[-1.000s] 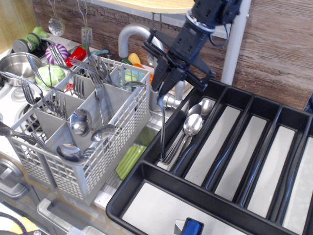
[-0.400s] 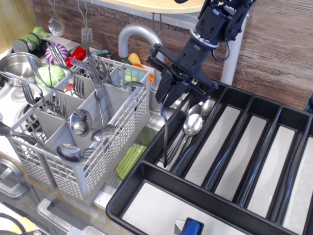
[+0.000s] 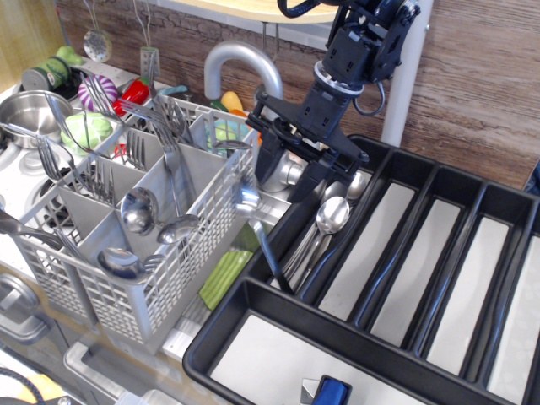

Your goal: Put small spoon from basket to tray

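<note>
Leaning small spoon (image 3: 257, 232), tray (image 3: 405, 253), basket (image 3: 181, 245) cutlery

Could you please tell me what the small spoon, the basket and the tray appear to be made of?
Small spoon: apparently polished steel; bright mirror-like glints on bowl and thin handle.
Basket: seemingly light grey plastic, matte, moulded lattice walls.
Tray: looks like black plastic with a slight sheen on its rims; the pale grey floors may be a liner.
</note>
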You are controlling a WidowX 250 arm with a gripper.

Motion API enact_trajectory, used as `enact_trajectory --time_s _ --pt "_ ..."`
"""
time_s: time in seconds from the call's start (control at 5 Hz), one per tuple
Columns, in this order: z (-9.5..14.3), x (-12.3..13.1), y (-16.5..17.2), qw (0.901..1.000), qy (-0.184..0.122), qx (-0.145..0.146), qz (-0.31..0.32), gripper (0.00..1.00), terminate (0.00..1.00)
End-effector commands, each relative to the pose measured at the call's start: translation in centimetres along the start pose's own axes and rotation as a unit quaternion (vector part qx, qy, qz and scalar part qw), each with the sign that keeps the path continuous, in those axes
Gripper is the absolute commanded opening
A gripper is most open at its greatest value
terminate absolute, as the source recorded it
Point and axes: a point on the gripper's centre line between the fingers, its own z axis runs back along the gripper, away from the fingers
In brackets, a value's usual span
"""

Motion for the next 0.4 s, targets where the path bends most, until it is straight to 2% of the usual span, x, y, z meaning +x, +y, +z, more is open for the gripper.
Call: enact_trajectory --time_s 0.0,0.2 --pt "2.36 0.06 0.76 0.9993 -0.036 -0.009 0.005 1.00 0.00" --pt "2.36 0.06 0.76 0.9993 -0.036 -0.009 0.005 1.00 1.00"
